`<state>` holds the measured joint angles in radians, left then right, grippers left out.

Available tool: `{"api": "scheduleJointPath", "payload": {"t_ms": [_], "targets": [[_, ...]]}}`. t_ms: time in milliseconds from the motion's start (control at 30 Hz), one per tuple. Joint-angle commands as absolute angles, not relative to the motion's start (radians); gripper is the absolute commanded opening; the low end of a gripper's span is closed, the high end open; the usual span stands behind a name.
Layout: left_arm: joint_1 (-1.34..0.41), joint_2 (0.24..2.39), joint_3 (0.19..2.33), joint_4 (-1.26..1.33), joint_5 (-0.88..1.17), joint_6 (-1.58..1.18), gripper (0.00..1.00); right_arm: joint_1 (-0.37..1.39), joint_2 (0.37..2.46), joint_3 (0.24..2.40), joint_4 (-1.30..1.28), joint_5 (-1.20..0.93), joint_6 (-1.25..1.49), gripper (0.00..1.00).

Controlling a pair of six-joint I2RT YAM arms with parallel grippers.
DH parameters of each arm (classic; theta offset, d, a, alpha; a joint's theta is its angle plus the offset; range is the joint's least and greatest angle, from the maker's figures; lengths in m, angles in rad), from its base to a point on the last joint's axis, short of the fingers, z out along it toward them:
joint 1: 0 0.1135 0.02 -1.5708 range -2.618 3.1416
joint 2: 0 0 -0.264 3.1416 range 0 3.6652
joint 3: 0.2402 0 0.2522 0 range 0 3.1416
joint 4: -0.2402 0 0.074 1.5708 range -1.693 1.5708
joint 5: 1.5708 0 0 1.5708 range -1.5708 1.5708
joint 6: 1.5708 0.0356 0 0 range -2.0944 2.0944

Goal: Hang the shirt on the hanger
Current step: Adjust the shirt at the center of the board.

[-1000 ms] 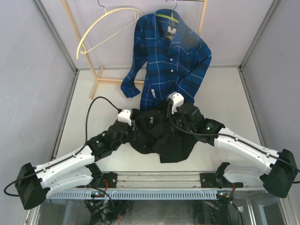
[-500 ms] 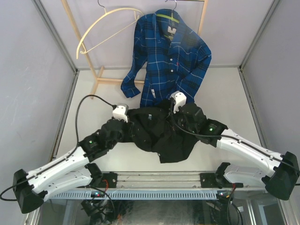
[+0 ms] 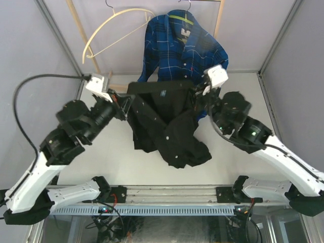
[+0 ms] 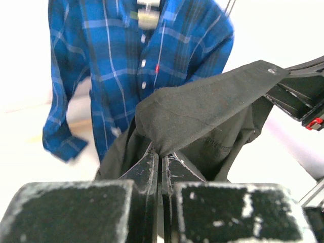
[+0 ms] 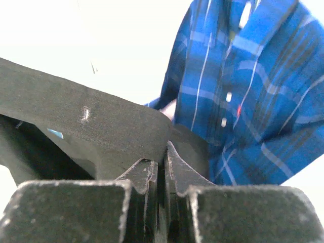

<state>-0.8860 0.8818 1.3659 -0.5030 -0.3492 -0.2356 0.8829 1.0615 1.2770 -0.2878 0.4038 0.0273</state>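
Shirt (image 3: 167, 131) newly aloft, plaid shirt (image 3: 182, 55) close behind, hanger (image 3: 126, 10) farther left

The blue plaid shirt (image 3: 185, 48) hangs at the table's (image 3: 253, 101) far edge, just behind the stretched black shirt (image 3: 162, 126) — it blocks the way straight back. The hanger (image 3: 101, 24) hangs to its left, beside the rack's wooden upright (image 3: 81, 30) — open surface lies along both side edges.
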Motion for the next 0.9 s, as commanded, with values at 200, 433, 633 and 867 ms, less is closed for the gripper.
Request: {"api": "scheduleJointPath", "payload": {"t_ms": [200, 433, 633, 867], "targets": [[-0.86, 1.079, 2.069, -0.635, -0.33, -0.019, 0.0, 1.0, 1.147, 1.821, -0.167, 0.583, -0.324, 0.0], [-0.845, 1.16, 2.305, -0.666, -0.283, -0.036, 0.0, 1.113, 1.269, 2.086, -0.136, 0.618, -0.516, 0.0], [-0.859, 1.185, 2.405, -0.659, -0.262, -0.055, 0.0, 1.316, 1.336, 2.19, -0.07, 0.701, -0.716, 0.0], [-0.863, 1.111, 2.281, -0.667, -0.284, -0.09, 0.0, 1.495, 1.316, 2.107, 0.033, 0.854, -0.88, 0.0]]}}
